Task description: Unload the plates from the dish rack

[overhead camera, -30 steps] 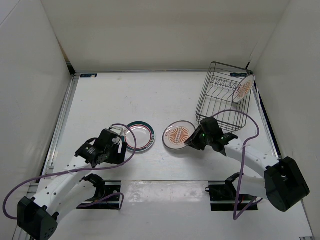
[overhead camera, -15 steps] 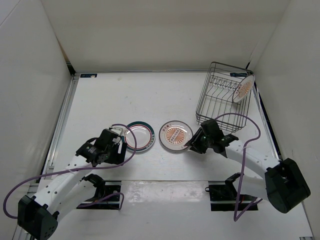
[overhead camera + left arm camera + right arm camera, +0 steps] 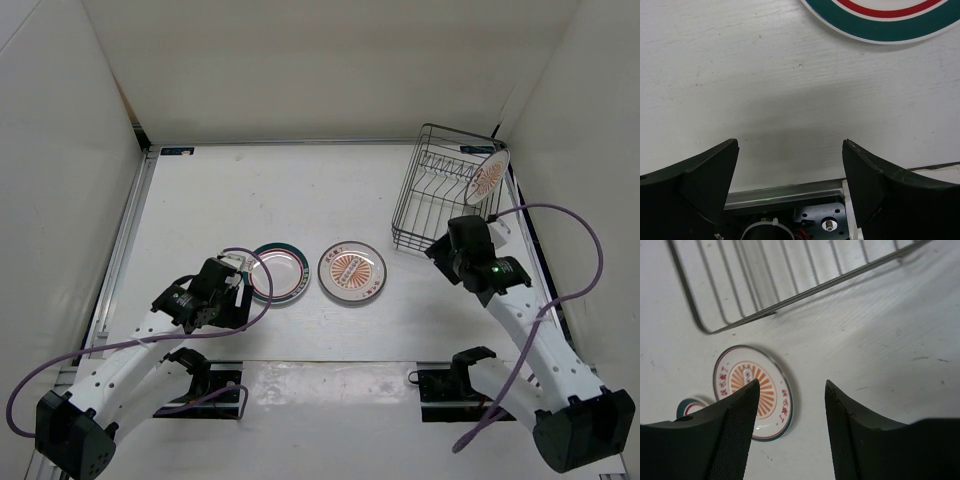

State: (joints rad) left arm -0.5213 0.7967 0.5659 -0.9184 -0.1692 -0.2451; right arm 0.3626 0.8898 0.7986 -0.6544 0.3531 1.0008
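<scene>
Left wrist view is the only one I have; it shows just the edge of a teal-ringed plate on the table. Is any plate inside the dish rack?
Observer: Yes. One sunburst plate stands tilted on edge at the right side of the dish rack.
Operator: Where is the other plate with this pattern?
Observer: The second sunburst plate lies flat on the table, right of the teal-ringed plate and not touching it.
Operator: And the right gripper?
Observer: The right gripper is open and empty, close to the rack's near edge.
</scene>
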